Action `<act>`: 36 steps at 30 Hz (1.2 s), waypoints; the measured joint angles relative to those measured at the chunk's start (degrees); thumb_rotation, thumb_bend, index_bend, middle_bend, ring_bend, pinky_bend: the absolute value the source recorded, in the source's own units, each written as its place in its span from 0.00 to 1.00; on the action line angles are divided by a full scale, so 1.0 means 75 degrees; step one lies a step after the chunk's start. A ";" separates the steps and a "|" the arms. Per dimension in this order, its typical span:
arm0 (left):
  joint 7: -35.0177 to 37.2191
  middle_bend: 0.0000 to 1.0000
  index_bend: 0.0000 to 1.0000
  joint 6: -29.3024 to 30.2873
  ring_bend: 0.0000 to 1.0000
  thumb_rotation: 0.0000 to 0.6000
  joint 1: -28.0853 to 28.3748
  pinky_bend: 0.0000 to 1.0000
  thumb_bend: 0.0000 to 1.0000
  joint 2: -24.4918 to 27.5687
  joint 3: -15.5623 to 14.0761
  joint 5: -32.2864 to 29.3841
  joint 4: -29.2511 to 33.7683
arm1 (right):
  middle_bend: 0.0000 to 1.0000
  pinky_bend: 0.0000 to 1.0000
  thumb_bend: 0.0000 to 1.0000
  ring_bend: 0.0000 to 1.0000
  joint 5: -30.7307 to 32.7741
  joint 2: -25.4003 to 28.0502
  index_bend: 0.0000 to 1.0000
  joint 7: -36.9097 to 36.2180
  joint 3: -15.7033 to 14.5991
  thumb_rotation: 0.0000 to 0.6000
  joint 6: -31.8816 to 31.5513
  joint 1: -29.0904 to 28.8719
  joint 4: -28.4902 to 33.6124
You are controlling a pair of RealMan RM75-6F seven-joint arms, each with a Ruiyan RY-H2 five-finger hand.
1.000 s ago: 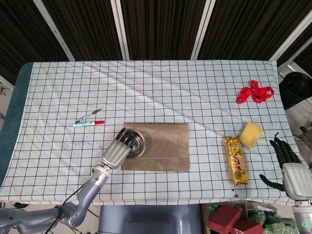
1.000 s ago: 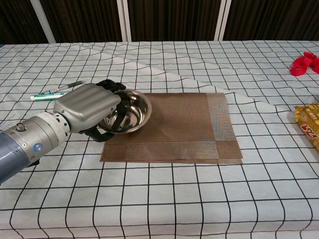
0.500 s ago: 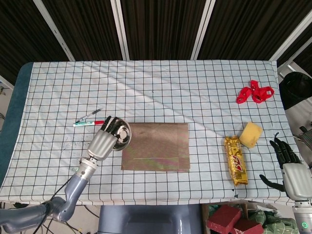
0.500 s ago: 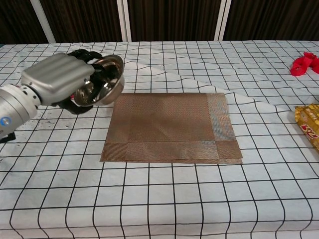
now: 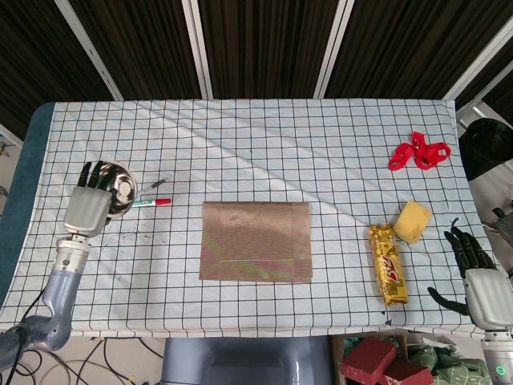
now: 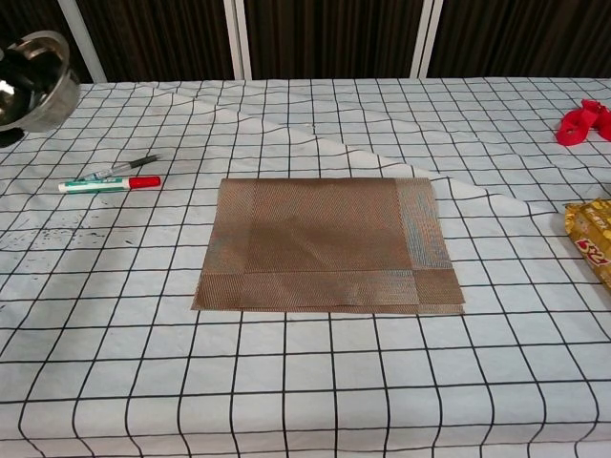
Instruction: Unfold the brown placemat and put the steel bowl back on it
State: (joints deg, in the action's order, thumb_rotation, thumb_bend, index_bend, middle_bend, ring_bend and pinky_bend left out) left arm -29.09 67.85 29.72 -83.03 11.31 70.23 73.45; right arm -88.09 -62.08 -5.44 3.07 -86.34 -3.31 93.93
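Note:
The brown placemat (image 5: pixel 255 241) (image 6: pixel 329 244) lies folded in the middle of the checked tablecloth, with doubled layers along its right and front edges. My left hand (image 5: pixel 90 204) holds the steel bowl (image 5: pixel 117 187) (image 6: pixel 33 79) raised above the table's left side, well to the left of the placemat. In the chest view only the bowl and my black fingers show at the top left corner. My right hand (image 5: pixel 474 269) hangs over the table's right edge, fingers apart and holding nothing.
A red-capped marker (image 5: pixel 147 203) (image 6: pixel 108 183) and a thin pen (image 5: pixel 145 190) (image 6: pixel 126 168) lie left of the placemat. On the right are a gold snack packet (image 5: pixel 387 264), a yellow sponge (image 5: pixel 412 221) and a red chain-like object (image 5: pixel 418 152).
My left hand lifted the steel bowl off the placemat and carried it left and up, past the markers. The placemat now lies bare. The right hand has not moved.

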 measured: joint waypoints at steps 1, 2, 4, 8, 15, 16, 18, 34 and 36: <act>0.0061 0.25 0.72 -0.0053 0.03 1.00 -0.0032 0.07 0.48 0.0008 0.0004 -0.0092 -0.0156 | 0.00 0.17 0.13 0.00 0.0003 -0.0001 0.00 0.0005 0.0002 1.00 0.0003 -0.0002 0.0001; 0.0148 0.25 0.72 -0.0130 0.04 1.00 -0.0071 0.07 0.48 0.0015 0.0010 -0.0208 -0.0371 | 0.00 0.17 0.13 0.00 0.0004 -0.0003 0.00 0.0008 0.0003 1.00 0.0004 -0.0003 0.0002; 0.0273 0.25 0.70 -0.0288 0.03 1.00 -0.0117 0.07 0.47 0.0012 0.0024 -0.0416 -0.0670 | 0.00 0.17 0.13 0.00 0.0010 -0.0011 0.00 0.0024 0.0005 1.00 0.0007 -0.0004 0.0003; 0.0410 0.23 0.68 -0.0776 0.03 1.00 -0.0150 0.07 0.46 0.0000 0.0057 -0.0902 -0.0988 | 0.00 0.17 0.13 0.00 0.0027 -0.0018 0.00 0.0045 0.0011 1.00 0.0012 -0.0005 0.0008; 0.0306 0.19 0.62 -0.1158 0.03 1.00 -0.0068 0.06 0.37 -0.0119 0.0025 -0.1210 -0.1348 | 0.00 0.17 0.13 0.00 0.0048 -0.0017 0.00 0.0059 0.0020 1.00 0.0011 -0.0001 0.0019; 0.0274 0.17 0.61 -0.1201 0.03 1.00 -0.0057 0.06 0.33 -0.0132 0.0021 -0.1250 -0.1361 | 0.00 0.17 0.13 0.00 0.0051 -0.0016 0.00 0.0054 0.0024 1.00 0.0007 0.0000 0.0021; 0.0125 0.15 0.58 -0.1325 0.03 1.00 -0.0030 0.05 0.27 -0.0140 -0.0005 -0.1357 -0.1373 | 0.00 0.17 0.13 0.00 0.0055 -0.0017 0.00 0.0044 0.0030 1.00 0.0000 0.0001 0.0023; -0.0689 0.10 0.34 -0.1490 0.01 1.00 0.0044 0.03 0.15 0.0285 -0.0076 -0.2220 -0.0610 | 0.00 0.17 0.13 0.00 0.0016 -0.0008 0.00 0.0020 0.0016 1.00 -0.0005 0.0003 0.0015; -0.0542 0.11 0.34 -0.1401 0.01 1.00 0.0040 0.03 0.15 0.0339 -0.0037 -0.2149 -0.0466 | 0.00 0.17 0.13 0.00 0.0019 -0.0009 0.00 0.0015 0.0017 1.00 -0.0003 0.0002 0.0018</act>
State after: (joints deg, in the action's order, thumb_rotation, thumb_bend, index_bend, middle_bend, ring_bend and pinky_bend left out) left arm -33.16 57.35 30.01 -80.49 11.04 54.11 69.95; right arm -87.95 -62.15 -5.32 3.20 -86.37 -3.30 94.06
